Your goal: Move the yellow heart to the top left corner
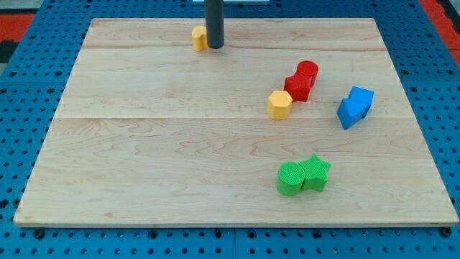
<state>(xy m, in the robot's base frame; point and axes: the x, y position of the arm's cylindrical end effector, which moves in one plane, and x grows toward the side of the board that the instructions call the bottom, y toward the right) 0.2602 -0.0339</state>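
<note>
The yellow heart (198,37) lies near the board's top edge, left of the middle; the rod hides its right part. My tip (215,47) stands right against the heart's right side. The top left corner of the wooden board (100,32) lies further to the view's left of the heart.
A yellow hexagon (279,104) sits right of centre, with a red star-like block (297,87) and a red cylinder (307,71) touching just above it. Two blue blocks (355,106) lie together at the right. A green cylinder (290,178) and green star (315,173) sit at the bottom.
</note>
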